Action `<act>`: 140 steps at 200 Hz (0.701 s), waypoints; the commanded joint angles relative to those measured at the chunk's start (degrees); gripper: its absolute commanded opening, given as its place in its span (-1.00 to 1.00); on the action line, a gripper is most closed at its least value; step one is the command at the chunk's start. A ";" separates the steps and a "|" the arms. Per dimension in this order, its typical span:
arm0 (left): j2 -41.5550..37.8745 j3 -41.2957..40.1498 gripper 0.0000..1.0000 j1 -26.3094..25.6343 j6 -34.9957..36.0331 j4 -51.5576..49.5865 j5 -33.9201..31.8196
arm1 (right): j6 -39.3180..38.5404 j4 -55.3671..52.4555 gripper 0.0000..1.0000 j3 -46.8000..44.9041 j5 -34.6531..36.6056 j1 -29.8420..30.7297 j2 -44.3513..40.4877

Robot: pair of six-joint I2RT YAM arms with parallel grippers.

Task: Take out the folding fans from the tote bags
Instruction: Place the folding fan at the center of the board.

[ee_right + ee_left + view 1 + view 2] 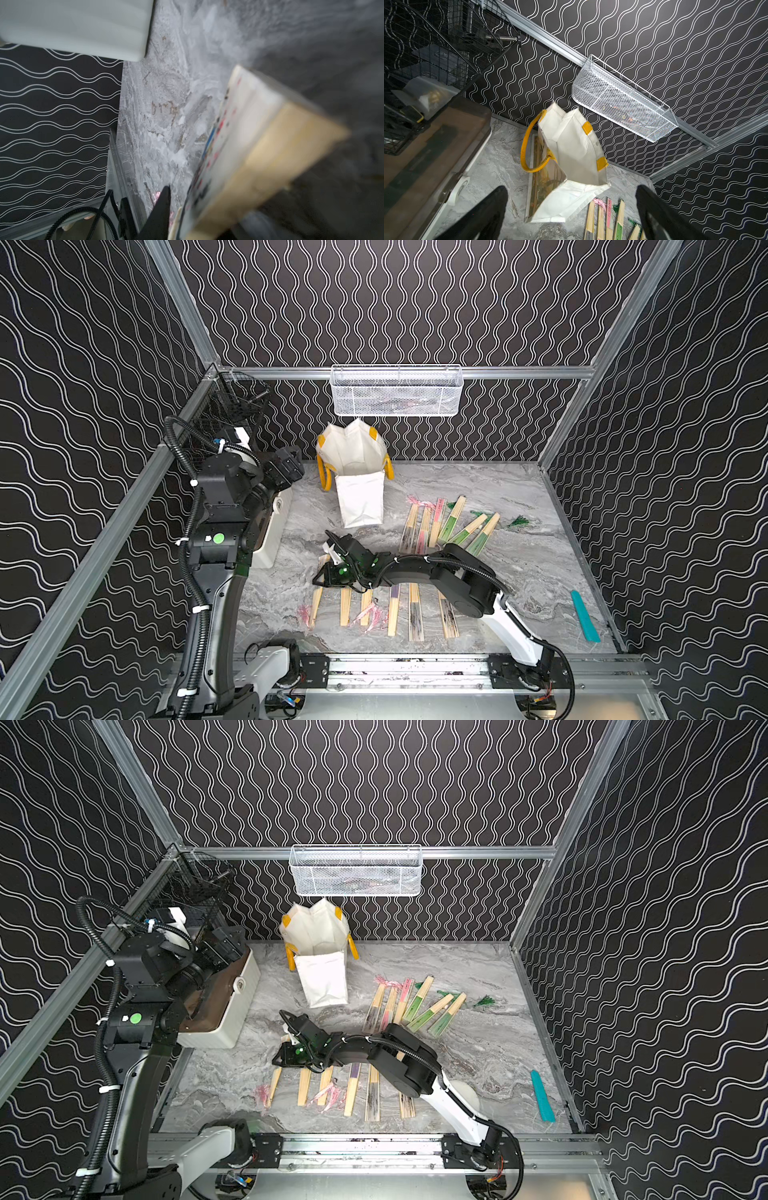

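Marble table carries folding fans in 2 groups near tote bag.

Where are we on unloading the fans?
Nearly done. Done: about a dozen folding fans lie on the table, a far cluster and a near row. In hand: right claw at the row's leftmost fan; grip unclear. Left claw open, empty. Remaining: tote bag shows no fan at its mouth; bottom hidden.

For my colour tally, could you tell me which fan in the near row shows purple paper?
The purple fan, partly under the right arm; its neighbours show only bamboo or black-white paper.
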 commanded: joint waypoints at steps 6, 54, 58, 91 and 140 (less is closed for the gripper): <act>0.09 -0.40 0.99 0.12 -0.30 2.14 0.47 | -3.58 -3.43 -0.13 0.68 3.65 -0.02 -2.49; 0.05 -0.17 0.99 0.10 -0.25 1.66 0.10 | -4.59 -9.23 0.13 -1.52 8.73 -2.06 -8.20; 0.03 -0.18 0.99 0.06 -0.34 1.70 0.08 | -4.88 -9.61 0.14 -1.92 9.39 -2.29 -9.00; -0.04 -0.18 0.99 0.05 -0.51 2.07 0.30 | -7.52 -12.73 0.21 -6.36 14.21 -4.47 -18.29; -0.83 -3.02 0.99 0.12 1.04 4.98 -1.14 | -13.75 -16.65 0.33 -17.80 24.96 -10.75 -40.82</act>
